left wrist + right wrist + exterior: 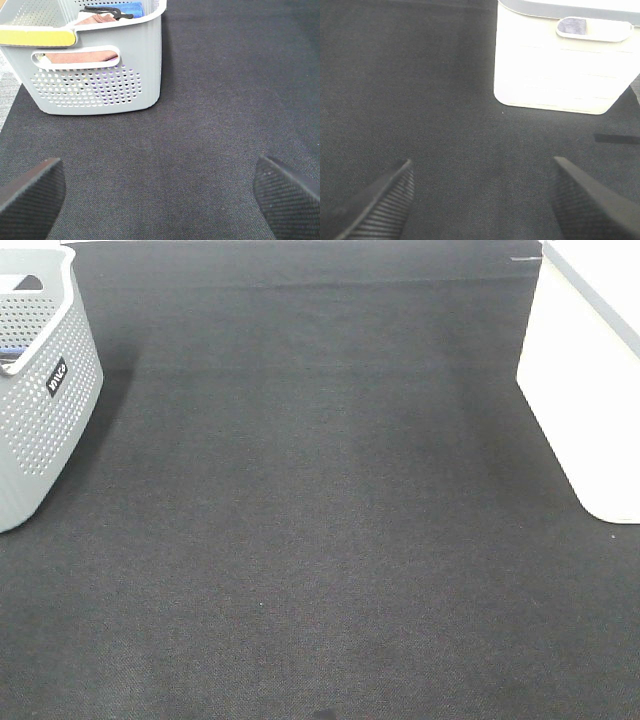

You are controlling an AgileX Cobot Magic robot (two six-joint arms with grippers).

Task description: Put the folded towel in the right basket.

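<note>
The right basket [585, 390] is white and solid-walled at the mat's right edge; it also shows in the right wrist view [560, 65]. A brownish-pink folded towel [82, 56] lies inside the grey perforated left basket [100, 85], seen through its handle slot, with a blue cloth [131, 8] and a black item [107, 11] beside it. My left gripper [159, 200] is open and empty above the mat, short of the grey basket. My right gripper [482, 200] is open and empty, short of the white basket. Neither gripper shows in the exterior high view.
The grey basket [40, 410] stands at the far left of the dark mat [320, 540]. A yellow strip [35, 36] lies on its rim. A black strip [615, 138] lies on the mat near the white basket.
</note>
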